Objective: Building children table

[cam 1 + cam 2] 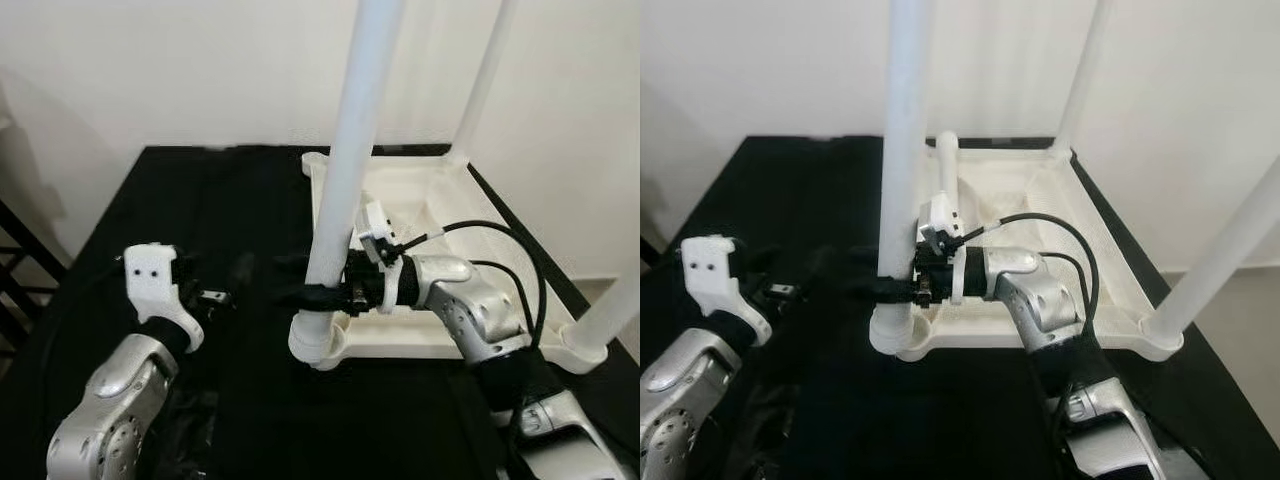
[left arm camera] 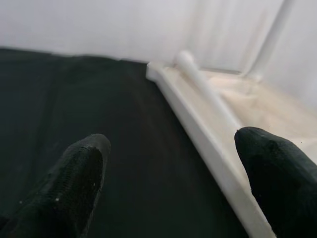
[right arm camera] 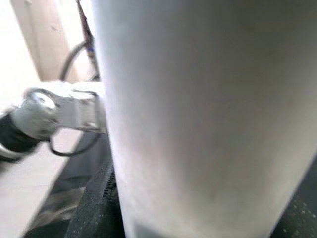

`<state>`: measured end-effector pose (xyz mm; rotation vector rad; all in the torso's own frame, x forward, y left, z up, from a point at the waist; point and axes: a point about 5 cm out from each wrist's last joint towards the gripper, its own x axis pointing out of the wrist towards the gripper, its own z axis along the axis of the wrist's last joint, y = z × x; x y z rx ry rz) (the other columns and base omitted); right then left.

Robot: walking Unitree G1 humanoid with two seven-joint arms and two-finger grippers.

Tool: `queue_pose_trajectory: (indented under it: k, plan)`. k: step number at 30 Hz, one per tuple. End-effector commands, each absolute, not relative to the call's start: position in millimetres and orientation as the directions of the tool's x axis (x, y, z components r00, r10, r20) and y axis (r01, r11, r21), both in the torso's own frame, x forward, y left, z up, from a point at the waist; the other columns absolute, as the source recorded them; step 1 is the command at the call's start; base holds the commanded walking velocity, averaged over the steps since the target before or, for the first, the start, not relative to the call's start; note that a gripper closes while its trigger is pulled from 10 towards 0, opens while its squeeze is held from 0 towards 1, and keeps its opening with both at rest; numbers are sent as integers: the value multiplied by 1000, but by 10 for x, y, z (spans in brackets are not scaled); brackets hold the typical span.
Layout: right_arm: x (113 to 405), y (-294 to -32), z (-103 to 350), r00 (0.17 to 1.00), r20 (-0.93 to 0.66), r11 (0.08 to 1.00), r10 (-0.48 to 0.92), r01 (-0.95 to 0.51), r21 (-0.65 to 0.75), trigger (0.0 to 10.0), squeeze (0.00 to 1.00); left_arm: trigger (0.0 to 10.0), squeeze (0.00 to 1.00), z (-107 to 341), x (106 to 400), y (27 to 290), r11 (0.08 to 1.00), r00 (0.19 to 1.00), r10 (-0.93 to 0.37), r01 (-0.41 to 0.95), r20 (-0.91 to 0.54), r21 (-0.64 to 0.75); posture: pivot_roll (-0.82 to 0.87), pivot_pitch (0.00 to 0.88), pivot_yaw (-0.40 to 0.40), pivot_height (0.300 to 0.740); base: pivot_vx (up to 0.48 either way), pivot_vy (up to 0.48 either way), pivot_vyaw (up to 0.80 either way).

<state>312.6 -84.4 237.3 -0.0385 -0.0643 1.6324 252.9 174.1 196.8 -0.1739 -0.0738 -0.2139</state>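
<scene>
The white plastic tubular table leg (image 1: pixel 345 190) was held slightly tilted beside the near corner socket of the upturned white plastic tabletop (image 1: pixel 420 330) on the black surface (image 1: pixel 220 210); the right hand (image 1: pixel 315 296) pinched it just above the socket, while the left hand (image 1: pixel 215 298), fingers spread, waited beside the leg

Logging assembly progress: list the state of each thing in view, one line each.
Tabletop: upside down on the black cloth.
Near leg: held beside its corner socket, gripped low.
Far leg: upright in its corner.
Right leg: standing in its corner, tilted in view.
Loose leg: lying in the tabletop.
Right claw: shut on near leg.
Left claw: open, holding nothing.
</scene>
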Motion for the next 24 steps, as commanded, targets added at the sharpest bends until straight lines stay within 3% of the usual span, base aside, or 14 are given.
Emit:
queue_pose_trajectory:
  k: [1, 7, 14, 24]
  plan:
    - [3095, -842, 2440, -126, 14, -125, 992, -990, -68, 10000, 0, 10000, 0, 1988, 2476, 1800, 978, 983, -161, 171, 88, -120, 63, 266, -38, 740, 0, 0, 0]
    - [3107, -869, 2448, -157, -24, -158, 987, -986, -58, 10000, 0, 10000, 0, 2048, 2340, 1898, 992, 991, -95, 102, 91, -72, 91, 293, -37, 740, 0, -314, 0]
    - [3096, -807, 2507, -182, 5, -180, 983, -977, -116, 10000, 0, 10000, 0, 2000, 2279, 1964, 999, 998, -18, 21, 68, -47, 105, 299, -43, 740, 0, 0, 0]
    - [3133, -666, 2632, -182, 4, -177, 983, -964, -198, 10000, 0, 10000, 0, 1943, 2197, 2053, 996, 996, 64, -60, 62, -64, 97, 288, -61, 740, 0, 0, 703]
